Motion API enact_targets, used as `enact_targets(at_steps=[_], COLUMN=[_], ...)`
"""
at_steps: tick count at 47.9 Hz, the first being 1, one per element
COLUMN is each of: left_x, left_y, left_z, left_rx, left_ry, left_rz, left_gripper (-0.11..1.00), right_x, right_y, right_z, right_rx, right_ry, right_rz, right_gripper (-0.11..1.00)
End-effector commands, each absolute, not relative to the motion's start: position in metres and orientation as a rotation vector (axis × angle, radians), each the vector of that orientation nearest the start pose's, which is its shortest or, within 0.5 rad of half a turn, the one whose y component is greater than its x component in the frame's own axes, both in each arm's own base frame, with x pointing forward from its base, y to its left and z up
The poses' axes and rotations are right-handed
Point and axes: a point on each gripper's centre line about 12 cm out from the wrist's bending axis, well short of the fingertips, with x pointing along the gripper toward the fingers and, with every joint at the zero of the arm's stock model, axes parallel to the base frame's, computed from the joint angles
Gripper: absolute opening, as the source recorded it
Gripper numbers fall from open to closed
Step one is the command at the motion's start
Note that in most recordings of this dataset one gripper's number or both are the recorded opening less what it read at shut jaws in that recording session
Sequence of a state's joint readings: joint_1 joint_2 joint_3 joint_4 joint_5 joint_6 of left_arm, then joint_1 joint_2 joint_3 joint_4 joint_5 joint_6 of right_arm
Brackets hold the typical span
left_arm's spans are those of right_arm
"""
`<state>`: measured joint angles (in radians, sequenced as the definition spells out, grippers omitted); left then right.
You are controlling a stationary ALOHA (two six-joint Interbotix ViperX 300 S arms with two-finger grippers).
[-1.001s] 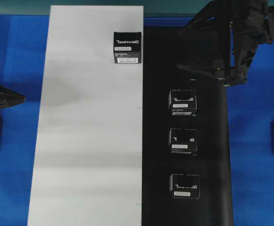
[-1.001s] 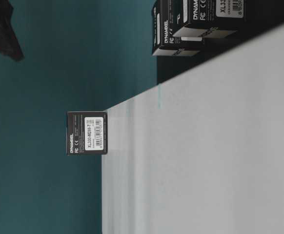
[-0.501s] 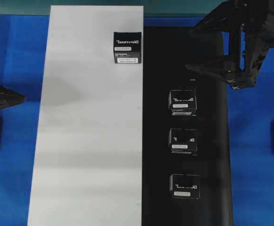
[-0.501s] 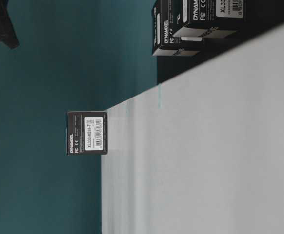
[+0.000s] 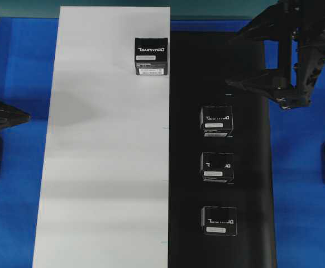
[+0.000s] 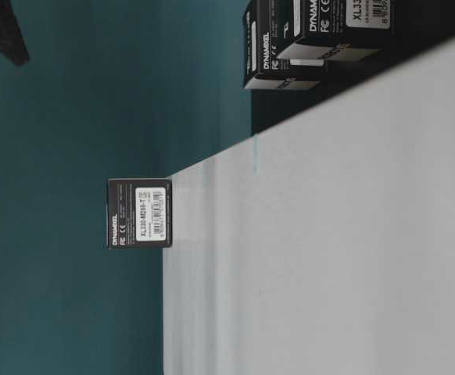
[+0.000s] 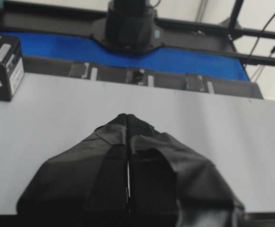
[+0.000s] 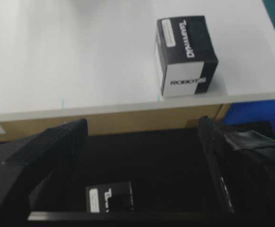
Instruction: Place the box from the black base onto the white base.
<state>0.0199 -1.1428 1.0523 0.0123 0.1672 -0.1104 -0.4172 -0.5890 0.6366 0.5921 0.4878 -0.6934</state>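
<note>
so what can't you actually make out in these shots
- Table-level view: the boxes on the black base are cut off by the top edge; count unclear.
- Left wrist view: the closed left gripper blocks the near white base.
- Right wrist view: the nearest box is dim, its label unreadable.

Right end effector (image 5: 257, 58) now farther right, nearer the black base's (image 5: 190, 139) right edge.
</note>
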Motion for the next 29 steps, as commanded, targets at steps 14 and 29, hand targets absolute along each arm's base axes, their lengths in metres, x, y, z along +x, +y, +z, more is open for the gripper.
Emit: enact_targets(at_steps=[14, 29], left_x=[0.171, 0.171], left_y=[0.004, 0.004], left_z=[0.33, 0.33], left_rx=[-0.096, -0.097], left_ry=[0.063, 0.063], left_rz=[0.027, 0.027], left_gripper=[-0.06, -0.06], right_x=[0.258, 0.265], right_y=[-0.076, -0.081], right_z=[0.345, 0.341], right_rx=[-0.007, -0.006], right_ry=[0.417, 0.417], right_rz=[-0.108, -0.124], right_gripper=[0.97, 0.97])
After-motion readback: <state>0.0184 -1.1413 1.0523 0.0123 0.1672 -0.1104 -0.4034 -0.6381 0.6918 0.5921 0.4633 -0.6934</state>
